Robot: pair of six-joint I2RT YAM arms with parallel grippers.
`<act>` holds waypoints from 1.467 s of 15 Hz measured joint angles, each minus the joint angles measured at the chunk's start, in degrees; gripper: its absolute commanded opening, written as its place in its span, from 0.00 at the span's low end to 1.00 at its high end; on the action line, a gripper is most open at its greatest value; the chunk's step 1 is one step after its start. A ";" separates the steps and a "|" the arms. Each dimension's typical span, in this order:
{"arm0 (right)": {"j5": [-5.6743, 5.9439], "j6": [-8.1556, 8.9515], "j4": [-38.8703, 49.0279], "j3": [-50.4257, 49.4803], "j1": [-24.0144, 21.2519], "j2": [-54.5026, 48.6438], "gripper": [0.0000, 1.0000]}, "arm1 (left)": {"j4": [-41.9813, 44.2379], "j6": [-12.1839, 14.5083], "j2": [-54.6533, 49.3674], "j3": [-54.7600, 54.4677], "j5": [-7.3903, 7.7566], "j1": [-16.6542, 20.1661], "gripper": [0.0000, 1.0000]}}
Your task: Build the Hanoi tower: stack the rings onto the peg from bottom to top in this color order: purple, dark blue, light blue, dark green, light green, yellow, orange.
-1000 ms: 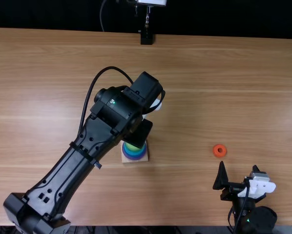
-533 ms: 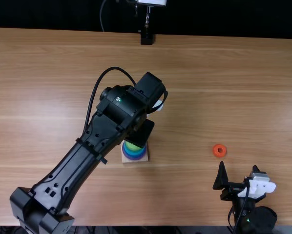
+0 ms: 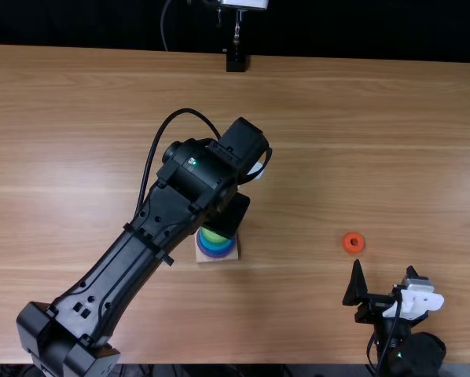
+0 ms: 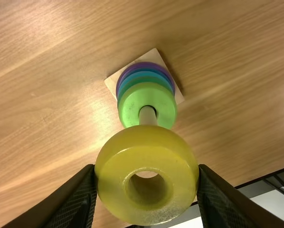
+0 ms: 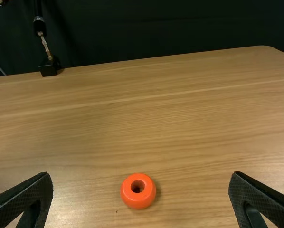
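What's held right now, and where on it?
The yellow ring, gripped by opposite sides of its outer rim in the left claw.

Wooden table (image 3: 337,141), black-footed stand (image 3: 236,61), dark backdrop (image 3: 361,27).

Top view: we've room to pass over the wooden tabletop (image 3: 361,141), upper R. Obstacles: L arm (image 3: 117,271), lower L to ctr; R gripper (image 3: 384,269), lower R; black stand base (image 3: 236,62), top ctr.

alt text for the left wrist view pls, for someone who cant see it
The left gripper's fingers hold a yellow ring near the peg, whose light green ring sits above blue and purple rings on a square base.
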 measured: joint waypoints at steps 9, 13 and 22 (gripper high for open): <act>0.00 -0.02 0.02 0.00 0.00 0.00 1.00 | 0.15 0.02 3.23 0.00 0.02 -0.50 0.00; -0.02 0.00 0.00 0.02 0.00 0.00 1.00 | -0.02 0.00 3.23 0.00 -0.22 -0.72 1.00; -0.02 0.00 0.00 0.00 0.00 0.00 1.00 | -0.59 0.00 2.73 3.26 -0.15 -0.26 1.00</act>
